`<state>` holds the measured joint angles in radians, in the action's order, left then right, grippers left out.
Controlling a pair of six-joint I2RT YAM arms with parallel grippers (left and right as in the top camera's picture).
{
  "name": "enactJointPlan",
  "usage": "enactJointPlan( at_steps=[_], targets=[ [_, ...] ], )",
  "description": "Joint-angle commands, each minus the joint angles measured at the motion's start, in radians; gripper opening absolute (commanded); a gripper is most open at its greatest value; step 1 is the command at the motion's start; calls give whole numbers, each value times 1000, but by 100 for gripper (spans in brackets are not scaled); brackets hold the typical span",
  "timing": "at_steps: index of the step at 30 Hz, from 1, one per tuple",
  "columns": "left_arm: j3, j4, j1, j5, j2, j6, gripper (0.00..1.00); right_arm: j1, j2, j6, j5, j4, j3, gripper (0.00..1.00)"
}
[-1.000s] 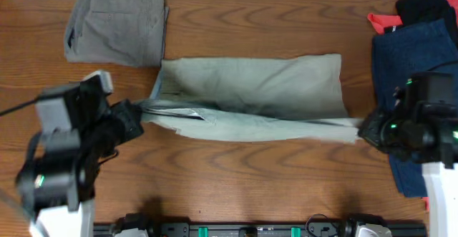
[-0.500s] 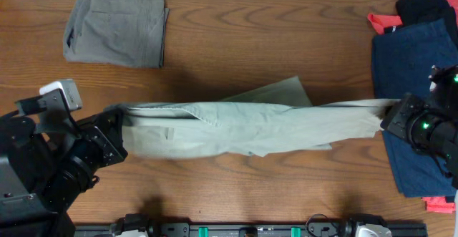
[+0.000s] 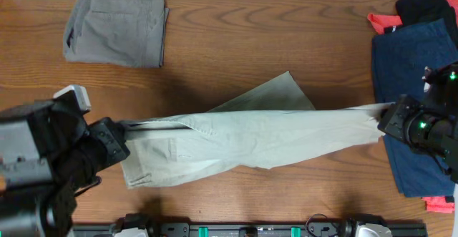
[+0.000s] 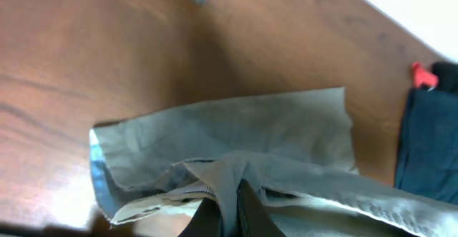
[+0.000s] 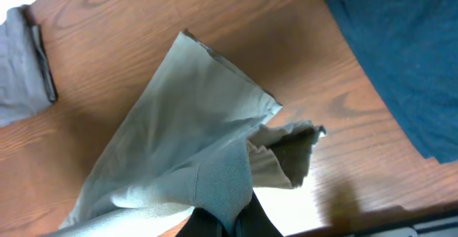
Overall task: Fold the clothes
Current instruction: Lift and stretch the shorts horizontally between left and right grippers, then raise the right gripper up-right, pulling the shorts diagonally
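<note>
A brown wooden table (image 3: 236, 29) fills the overhead view. The khaki shorts (image 3: 257, 133) are stretched in a long band crosswise, nearer the robot than the folded grey shorts (image 3: 114, 26) and reaching far to their right. The left gripper (image 3: 123, 133) is pinched shut on one end and the right gripper (image 3: 386, 119) on the other.

In the left wrist view, closed fingers (image 4: 247, 212) clamp bunched khaki cloth (image 4: 250, 129).

In the right wrist view, the closed gripper (image 5: 229, 219) holds the cloth (image 5: 179, 129), which points toward the grey shorts (image 5: 21, 65).
</note>
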<state>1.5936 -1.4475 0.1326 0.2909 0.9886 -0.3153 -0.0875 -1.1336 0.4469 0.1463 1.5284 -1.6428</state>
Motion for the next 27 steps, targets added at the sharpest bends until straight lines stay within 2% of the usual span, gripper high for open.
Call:
enactJointPlan(
  at_steps=[1, 16, 23, 27],
  targets=[
    [14, -16, 0, -56, 26, 2, 6, -22, -25, -29, 5, -24, -12, 1],
    [-3, -161, 0, -140, 36, -43, 6, 122, -272, -44, 87, -184, -12, 1],
    [-124, -160, 0, -154, 37, -60, 6, 213, -407, -29, 87, -270, -12, 1],
    [-226, -106, 0, -154, 37, -66, 6, 227, -456, -25, 86, -306, -12, 1]
  ],
)
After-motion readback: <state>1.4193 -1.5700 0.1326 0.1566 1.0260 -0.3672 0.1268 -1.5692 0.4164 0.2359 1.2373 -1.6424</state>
